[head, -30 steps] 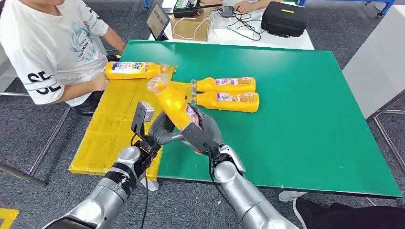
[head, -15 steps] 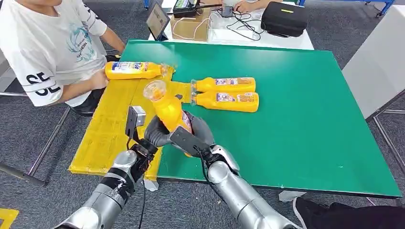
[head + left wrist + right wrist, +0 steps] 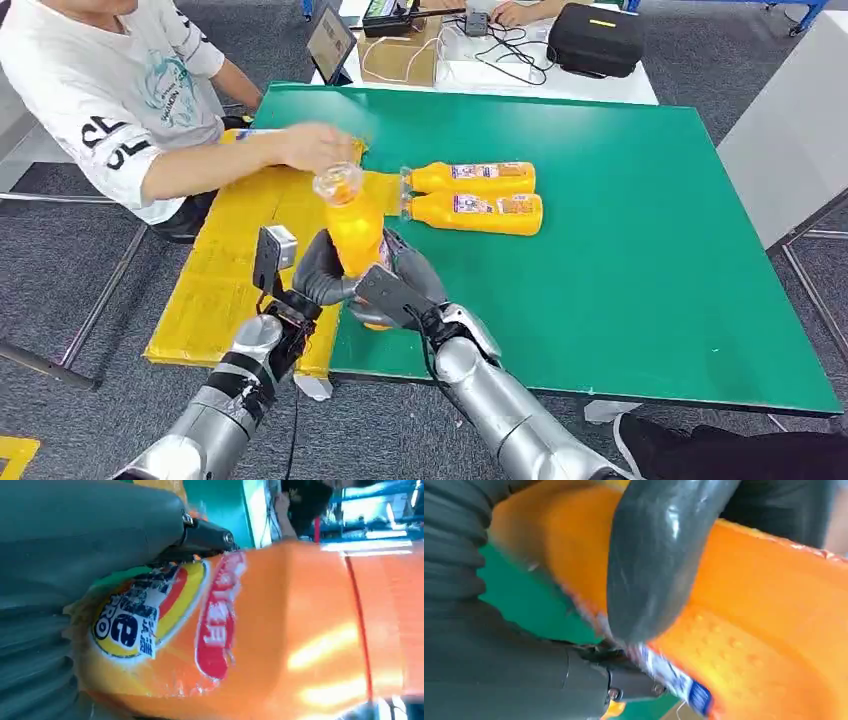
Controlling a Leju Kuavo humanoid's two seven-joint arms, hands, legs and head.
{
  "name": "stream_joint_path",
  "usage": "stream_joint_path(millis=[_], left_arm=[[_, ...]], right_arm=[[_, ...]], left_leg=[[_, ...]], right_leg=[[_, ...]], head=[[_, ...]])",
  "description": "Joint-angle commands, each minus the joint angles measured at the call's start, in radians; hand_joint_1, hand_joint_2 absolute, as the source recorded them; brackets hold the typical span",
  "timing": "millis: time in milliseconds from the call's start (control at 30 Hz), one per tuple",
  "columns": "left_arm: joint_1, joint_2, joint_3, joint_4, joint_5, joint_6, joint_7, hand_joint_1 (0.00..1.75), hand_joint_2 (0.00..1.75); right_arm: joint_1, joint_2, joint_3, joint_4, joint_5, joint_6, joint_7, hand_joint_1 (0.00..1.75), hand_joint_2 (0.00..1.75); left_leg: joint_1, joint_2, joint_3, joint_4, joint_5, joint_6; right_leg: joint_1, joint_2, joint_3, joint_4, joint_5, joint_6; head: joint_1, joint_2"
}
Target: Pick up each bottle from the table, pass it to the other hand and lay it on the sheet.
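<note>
An orange bottle (image 3: 354,225) with a clear cap stands nearly upright over the seam between the yellow sheet (image 3: 225,275) and the green table (image 3: 620,250). My left hand (image 3: 316,272) wraps it from the left and my right hand (image 3: 402,286) is letting go of it on the right. Up close, the left hand (image 3: 75,555) lies against the bottle's label (image 3: 150,615), and one of its fingers (image 3: 649,565) crosses the orange body (image 3: 774,610). Two more orange bottles (image 3: 470,177) (image 3: 478,213) lie side by side on the table.
A seated person at the far left stretches an arm across the sheet, with a hand (image 3: 312,148) over the bottle lying there. A tablet (image 3: 330,42), a cardboard box (image 3: 402,55) and a black case (image 3: 596,40) sit on the white table behind.
The held bottle has tipped from leaning to nearly upright and shifted slightly left. My left hand has closed around it. The person's arm has reached over the bottle on the sheet.
</note>
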Motion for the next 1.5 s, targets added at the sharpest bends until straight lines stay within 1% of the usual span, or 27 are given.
stream_joint_path(millis=[33,67,167,200,233,267,333,433,500,667,700,767,833,900,967,1000,1033,1100,1133,1200,1267,1300,1333,1367,1433,1467,1500], left_arm=[[-0.187,0.08,0.08,0.281,-0.151,0.133,-0.02,1.75,1.75],[-0.198,0.088,0.094,0.302,-0.161,0.136,-0.015,1.75,1.75],[-0.218,0.123,0.06,0.331,-0.306,0.31,-0.012,1.75,1.75],[-0.226,0.131,0.064,0.345,-0.339,0.343,0.003,1.75,1.75],[-0.231,0.141,0.07,0.356,-0.358,0.349,0.015,1.75,1.75],[-0.235,0.155,0.054,0.369,-0.414,0.409,0.026,1.75,1.75],[-0.243,0.16,0.061,0.386,-0.448,0.422,0.034,1.75,1.75],[-0.242,0.162,0.062,0.387,-0.448,0.422,0.034,1.75,1.75],[-0.242,0.162,0.062,0.387,-0.448,0.422,0.034,1.75,1.75],[-0.242,0.162,0.062,0.387,-0.448,0.422,0.034,1.75,1.75],[-0.242,0.162,0.062,0.387,-0.448,0.422,0.034,1.75,1.75],[-0.247,0.169,0.043,0.4,-0.54,0.507,0.062,1.75,1.75],[-0.266,0.205,-0.002,0.44,-0.679,0.583,0.133,1.75,1.75],[-0.29,0.242,-0.07,0.494,-0.823,0.584,0.228,1.75,1.75],[-0.3,0.272,-0.136,0.528,-0.943,0.556,0.28,1.75,1.75],[-0.305,0.284,-0.172,0.544,-0.992,0.518,0.292,1.75,1.75],[-0.302,0.287,-0.171,0.544,-0.992,0.519,0.29,1.75,1.75],[-0.302,0.287,-0.171,0.544,-0.992,0.519,0.29,1.75,1.75],[-0.301,0.294,-0.203,0.549,-1.035,0.497,0.288,1.75,1.75],[-0.3,0.316,-0.247,0.561,-1.086,0.412,0.247,1.75,1.75],[-0.299,0.331,-0.261,0.57,-1.102,0.332,0.207,1.75,1.75],[-0.298,0.338,-0.264,0.573,-1.105,0.311,0.194,1.75,1.75],[-0.298,0.338,-0.264,0.573,-1.105,0.311,0.194,1.75,1.75],[-0.288,0.341,-0.263,0.572,-1.103,0.306,0.182,1.75,1.75],[-0.277,0.345,-0.264,0.571,-1.108,0.304,0.18,1.75,1.75],[-0.273,0.348,-0.269,0.571,-1.115,0.308,0.184,1.75,1.75],[-0.269,0.348,-0.263,0.573,-1.11,0.302,0.181,1.75,1.75]], right_arm=[[0.001,-0.051,-0.06,0.017,-0.02,-0.014,-0.016,0.0,1.75],[0.001,-0.054,-0.064,0.011,-0.019,-0.012,-0.016,0.0,1.75],[0.018,-0.066,-0.078,-0.038,-0.016,-0.029,-0.025,0.0,1.75],[0.029,-0.071,-0.086,-0.066,-0.017,-0.036,-0.026,0.0,1.75],[0.037,-0.078,-0.09,-0.087,-0.015,-0.037,-0.023,0.0,1.75],[0.045,-0.087,-0.095,-0.111,-0.016,-0.032,-0.021,0.0,1.75],[0.06,-0.092,-0.106,-0.144,-0.015,-0.032,-0.015,0.0,1.75],[0.061,-0.094,-0.107,-0.144,-0.016,-0.031,-0.015,0.0,1.75],[0.061,-0.094,-0.107,-0.144,-0.016,-0.031,-0.015,0.0,1.75],[0.061,-0.094,-0.107,-0.144,-0.016,-0.031,-0.015,0.0,1.75],[0.061,-0.094,-0.107,-0.144,-0.016,-0.031,-0.015,0.0,1.75],[0.07,-0.097,-0.115,-0.163,-0.012,-0.037,-0.016,0.0,1.75],[0.089,-0.111,-0.128,-0.212,-0.016,-0.033,-0.017,0.0,1.75],[0.096,-0.121,-0.129,-0.249,-0.017,-0.02,-0.017,0.0,1.75],[0.093,-0.126,-0.126,-0.269,-0.017,-0.013,-0.01,0.0,1.75],[0.087,-0.129,-0.122,-0.271,-0.017,-0.007,-0.01,0.0,1.75],[0.085,-0.129,-0.122,-0.272,-0.018,-0.006,-0.009,0.0,1.75],[0.085,-0.129,-0.122,-0.272,-0.018,-0.006,-0.009,0.0,1.75],[0.08,-0.131,-0.116,-0.266,-0.018,0.0,-0.009,0.0,1.75],[0.068,-0.14,-0.106,-0.262,-0.027,0.015,-0.009,0.0,1.75],[0.063,-0.149,-0.097,-0.264,-0.038,0.029,-0.009,0.0,1.75],[0.064,-0.153,-0.094,-0.267,-0.043,0.035,-0.009,0.0,1.75],[0.064,-0.153,-0.094,-0.267,-0.043,0.035,-0.009,0.0,1.75],[0.068,-0.159,-0.092,-0.274,-0.044,0.038,-0.009,0.0,1.75],[0.069,-0.164,-0.089,-0.276,-0.048,0.044,-0.007,0.0,1.75],[0.069,-0.166,-0.088,-0.274,-0.049,0.047,-0.006,0.0,1.75],[0.067,-0.166,-0.088,-0.267,-0.051,0.05,-0.004,0.0,1.75]], left_leg=[[0.003,-0.002,0.005,0.001,-0.002,-0.002],[0.002,-0.001,0.003,0.0,-0.001,-0.002],[0.001,0.001,0.002,0.0,-0.001,-0.001],[0.002,0.002,0.004,0.0,-0.002,-0.002],[0.001,0.0,0.003,0.0,-0.001,-0.002],[0.001,0.0,0.002,0.0,0.0,-0.001],[0.002,-0.001,0.003,0.0,-0.001,-0.001],[0.002,0.001,0.003,0.001,-0.001,-0.001],[0.002,0.0,0.004,0.001,-0.002,-0.001],[0.001,0.0,0.0,0.001,0.0,-0.001],[0.002,0.0,0.002,0.002,-0.002,-0.001],[0.001,-0.001,0.001,0.001,-0.001,-0.001],[0.001,-0.001,0.001,0.001,-0.001,-0.001],[0.002,0.0,0.002,0.001,-0.002,-0.001],[0.002,0.001,0.003,0.002,-0.003,-0.002],[0.002,0.002,0.001,0.001,-0.001,-0.001],[0.002,0.001,0.003,0.002,-0.002,-0.002],[0.001,0.001,0.001,0.0,-0.001,-0.001],[0.002,0.001,0.002,0.001,-0.002,-0.001],[0.002,0.001,0.003,0.002,-0.002,-0.001],[0.001,0.002,0.001,0.0,-0.001,-0.001],[0.002,0.004,0.003,0.001,-0.002,-0.001],[0.001,0.002,0.001,0.0,-0.001,-0.001],[0.002,0.004,0.003,0.001,-0.002,-0.001],[0.001,0.003,0.001,0.0,-0.001,-0.001],[0.001,0.003,0.004,0.0,-0.002,-0.001],[0.001,0.003,0.002,0.0,-0.001,-0.001]], right_leg=[[0.003,-0.003,0.006,0.0,-0.002,-0.003],[0.002,-0.002,0.004,0.0,-0.001,-0.002],[0.001,0.0,0.003,0.0,-0.001,-0.001],[0.002,0.001,0.004,0.0,-0.001,-0.002],[0.002,-0.001,0.003,0.0,-0.001,-0.002],[0.001,-0.002,0.002,0.0,-0.001,-0.001],[0.002,-0.002,0.003,0.001,-0.002,-0.002],[0.002,0.0,0.003,0.0,-0.001,-0.001],[0.002,-0.001,0.005,0.001,-0.003,-0.002],[0.001,-0.001,0.001,0.0,-0.001,-0.001],[0.002,-0.001,0.003,0.001,-0.002,-0.002],[0.001,-0.001,0.002,0.0,-0.001,-0.002],[0.002,-0.001,0.002,0.001,-0.002,-0.002],[0.002,-0.001,0.003,0.001,-0.002,-0.002],[0.003,0.0,0.003,0.001,-0.003,-0.003],[0.002,0.0,0.002,0.001,-0.001,-0.002],[0.002,0.0,0.003,0.001,-0.003,-0.002],[0.001,0.0,0.001,0.001,-0.001,-0.001],[0.002,0.0,0.002,0.001,-0.002,-0.002],[0.002,0.0,0.003,0.001,-0.003,-0.002],[0.001,0.001,0.001,0.001,-0.001,-0.001],[0.002,0.003,0.003,0.001,-0.002,-0.002],[0.001,0.002,0.001,0.001,-0.001,-0.001],[0.002,0.003,0.003,0.001,-0.001,-0.002],[0.001,0.002,0.001,0.0,-0.001,-0.001],[0.001,0.002,0.004,0.0,-0.002,-0.002],[0.001,0.002,0.002,0.0,-0.001,-0.001]], head=[[0.0,0.0],[0.0,0.0],[0.001,0.0],[0.0,0.0],[0.0,0.0],[0.0,0.0],[0.0,0.0],[0.0,0.0],[0.0,0.0],[0.0,0.0],[0.0,0.0],[0.0,0.0],[0.0,0.0],[0.0,0.0],[0.0,0.0],[0.0,0.0],[0.0,0.0],[0.0,0.0],[0.0,0.0],[0.0,0.0],[0.0,0.0],[0.0,0.0],[0.0,0.0],[0.0,0.0],[0.0,0.0],[0.0,0.0],[0.0,0.0]])
